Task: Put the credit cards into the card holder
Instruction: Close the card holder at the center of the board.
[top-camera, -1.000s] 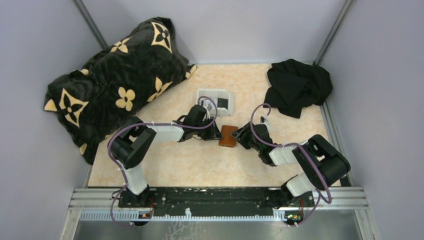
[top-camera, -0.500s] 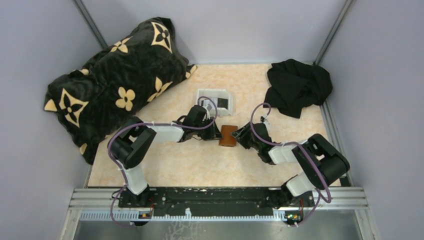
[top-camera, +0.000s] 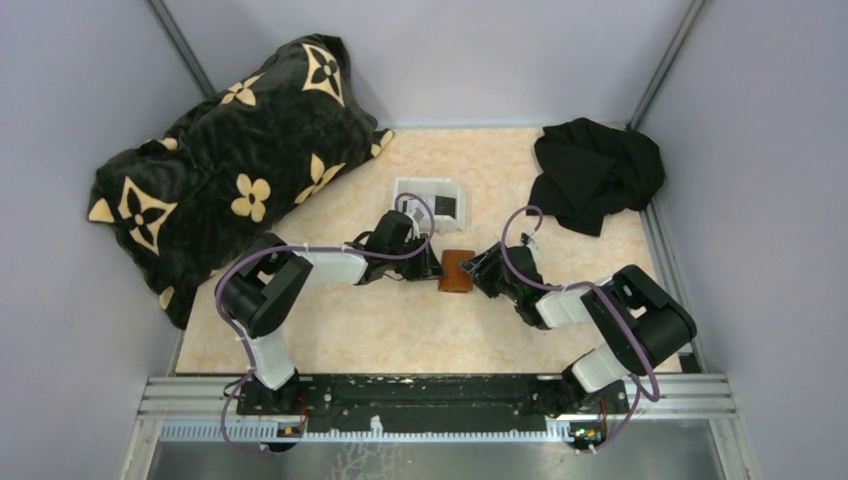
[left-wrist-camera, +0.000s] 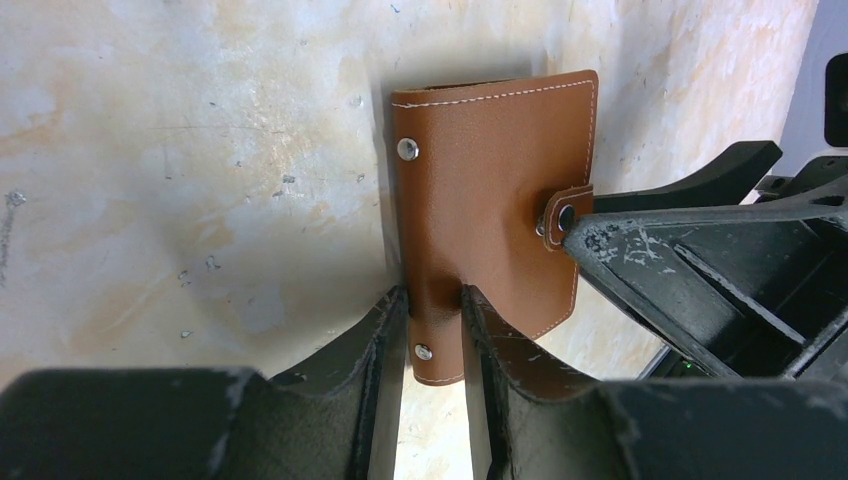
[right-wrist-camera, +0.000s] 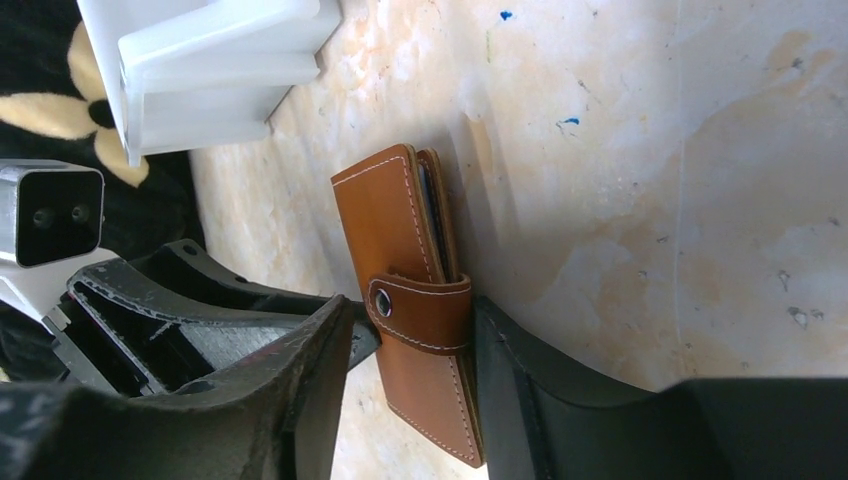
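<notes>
Card holder (left-wrist-camera: 490, 180) stands snapped shut; left tool (left-wrist-camera: 432, 300) clenches its edge, right tool (right-wrist-camera: 412, 308) straddles the strap (right-wrist-camera: 440, 322), grip unclear. Dark thing (top-camera: 447, 207) in white tray (top-camera: 415, 185) possibly remains.

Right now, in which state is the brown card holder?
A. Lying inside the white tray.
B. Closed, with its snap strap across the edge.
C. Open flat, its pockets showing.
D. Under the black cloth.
B: the card holder is folded shut on the table, and its strap wraps over the open edge.
</notes>
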